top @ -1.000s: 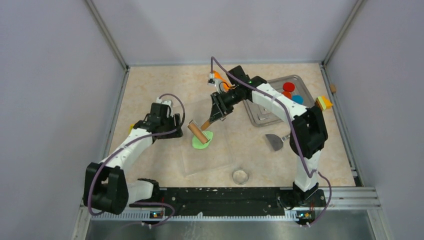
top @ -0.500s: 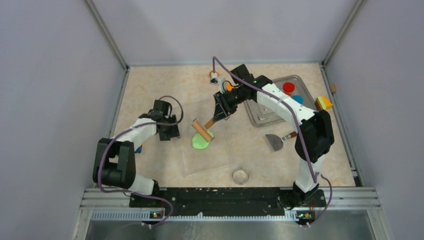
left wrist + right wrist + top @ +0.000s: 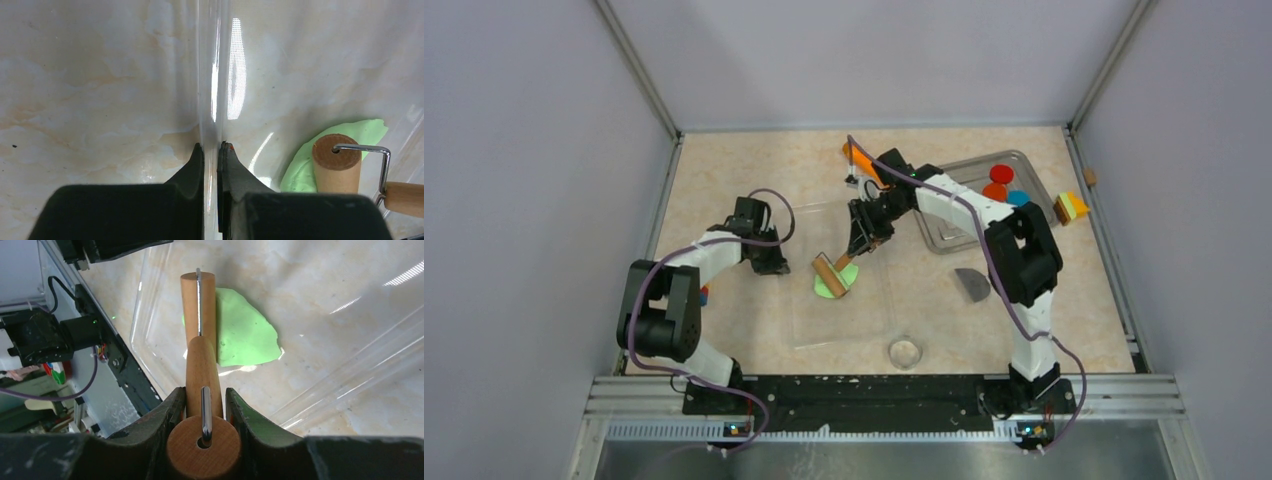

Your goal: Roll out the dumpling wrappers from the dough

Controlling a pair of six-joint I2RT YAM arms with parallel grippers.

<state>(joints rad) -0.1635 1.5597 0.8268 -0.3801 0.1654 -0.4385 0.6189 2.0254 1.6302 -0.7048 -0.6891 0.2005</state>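
The dough (image 3: 838, 282) is a flat light lime-green sheet lying on a clear plastic sheet (image 3: 844, 320) in the middle of the table. A wooden roller (image 3: 829, 272) rests across its left part. My right gripper (image 3: 861, 238) is shut on the roller's wooden handle (image 3: 202, 370), with the roller (image 3: 198, 305) and the dough (image 3: 245, 337) straight ahead of it. My left gripper (image 3: 770, 263) sits at the clear sheet's left edge, its jaws (image 3: 211, 147) pinched on that edge. Dough (image 3: 297, 175) and the roller's end (image 3: 336, 161) show to its right. No dumpling wrappers are in view.
A metal tray (image 3: 944, 240) at the back right holds red (image 3: 1001, 173), orange and blue discs. A grey scraper (image 3: 972, 283) lies right of the sheet. A clear round cutter (image 3: 905, 352) sits near the front. A yellow-orange block (image 3: 1071, 207) stands beside the tray.
My left gripper has closed on the clear sheet's edge, and has moved down. The right gripper has lowered the roller onto the dough.
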